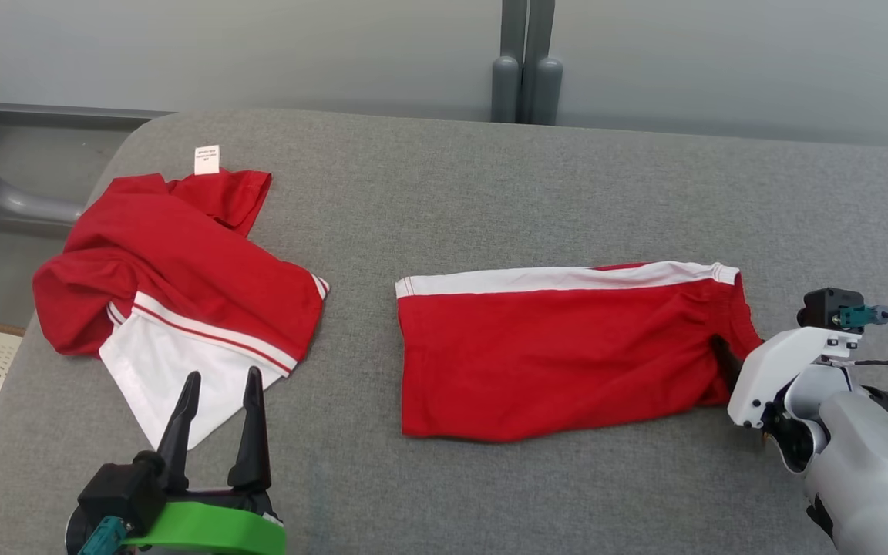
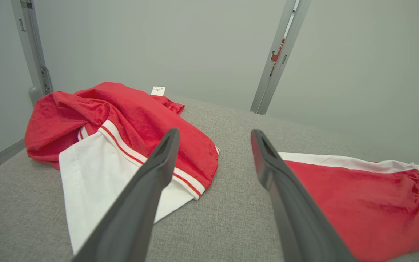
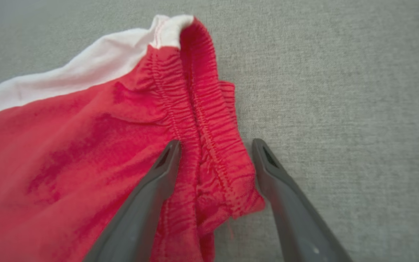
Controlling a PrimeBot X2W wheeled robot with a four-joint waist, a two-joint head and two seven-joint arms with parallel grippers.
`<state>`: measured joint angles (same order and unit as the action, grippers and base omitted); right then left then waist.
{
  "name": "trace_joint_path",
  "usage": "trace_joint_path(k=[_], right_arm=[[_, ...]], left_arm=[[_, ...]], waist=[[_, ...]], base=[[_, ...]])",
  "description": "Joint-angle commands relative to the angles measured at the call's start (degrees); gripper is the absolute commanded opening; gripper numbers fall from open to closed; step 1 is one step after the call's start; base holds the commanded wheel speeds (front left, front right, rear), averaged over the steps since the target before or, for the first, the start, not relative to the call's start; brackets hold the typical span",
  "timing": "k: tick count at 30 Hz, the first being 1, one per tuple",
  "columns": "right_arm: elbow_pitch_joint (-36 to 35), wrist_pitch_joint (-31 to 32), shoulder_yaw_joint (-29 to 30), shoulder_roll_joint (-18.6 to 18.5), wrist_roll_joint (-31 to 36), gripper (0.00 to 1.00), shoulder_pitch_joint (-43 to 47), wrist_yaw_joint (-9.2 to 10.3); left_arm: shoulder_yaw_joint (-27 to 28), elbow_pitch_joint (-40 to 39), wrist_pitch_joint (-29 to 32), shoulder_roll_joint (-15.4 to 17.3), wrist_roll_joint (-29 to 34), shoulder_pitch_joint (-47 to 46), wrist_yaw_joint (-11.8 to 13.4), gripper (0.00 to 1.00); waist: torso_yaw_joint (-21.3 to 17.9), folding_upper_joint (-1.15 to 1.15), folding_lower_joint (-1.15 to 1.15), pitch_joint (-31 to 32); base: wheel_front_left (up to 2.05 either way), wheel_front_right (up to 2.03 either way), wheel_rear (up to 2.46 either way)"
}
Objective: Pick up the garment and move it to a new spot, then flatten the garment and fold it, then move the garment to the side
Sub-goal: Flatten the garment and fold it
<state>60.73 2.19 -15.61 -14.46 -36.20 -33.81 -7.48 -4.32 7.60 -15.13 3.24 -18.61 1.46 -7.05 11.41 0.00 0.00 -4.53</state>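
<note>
One broad grey upholstered surface [image 1: 444, 177] carries everything here. On its right half lie the red shorts [image 1: 560, 354], folded flat into a rough rectangle, with a white stripe [image 1: 552, 279] along the far edge and the gathered elastic waistband [image 3: 209, 109] at the right end. On the left half, well apart from the shorts, a red and white shirt [image 1: 182, 262] lies crumpled. Its white panel is spread towards the near edge.

The right gripper [image 3: 216, 142] is at the waistband end of the shorts. In the right wrist view its two dark fingers stand spread with nothing clamped: one is over the red cloth just inside the waistband, the other over bare grey fabric just outside it. The ruffled band lies between them. Whether the tips touch the cloth cannot be told.

The left gripper [image 1: 223, 373] is at the near left, its jaws released and wide. In the head view its fingertips overlap the shirt's white panel.

A small white label [image 1: 206, 159] sticks out at the shirt's far edge.
</note>
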Motion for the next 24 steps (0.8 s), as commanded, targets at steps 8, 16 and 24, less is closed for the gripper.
trace_joint_path(k=[8, 16, 24], right_arm=[[1.8, 2.6, 1.5, 0.5, -6.2, 1.00, -0.7, -0.02], [-4.0, 4.1, -1.9, 1.3, -12.5, 0.00, 2.6, -0.08], [-7.8, 2.1, -4.0, -1.3, -17.6, 0.00, 3.9, -0.04]], left_arm=[[-0.4, 0.8, 0.0, -0.1, 0.3, -2.0, -0.4, 1.00], [-0.4, 1.6, 0.0, 0.0, 0.7, -2.0, -0.5, 1.00], [-0.1, 2.1, 0.0, -0.1, 0.5, -0.3, -0.5, 1.00]], waist=[[2.0, 0.00, 0.00, -2.2], [2.7, 0.00, 0.00, -1.1], [0.5, 0.00, 0.00, 1.8]], base=[[0.00, 0.00, 0.00], [0.00, 0.00, 0.00], [0.00, 0.00, 0.00]])
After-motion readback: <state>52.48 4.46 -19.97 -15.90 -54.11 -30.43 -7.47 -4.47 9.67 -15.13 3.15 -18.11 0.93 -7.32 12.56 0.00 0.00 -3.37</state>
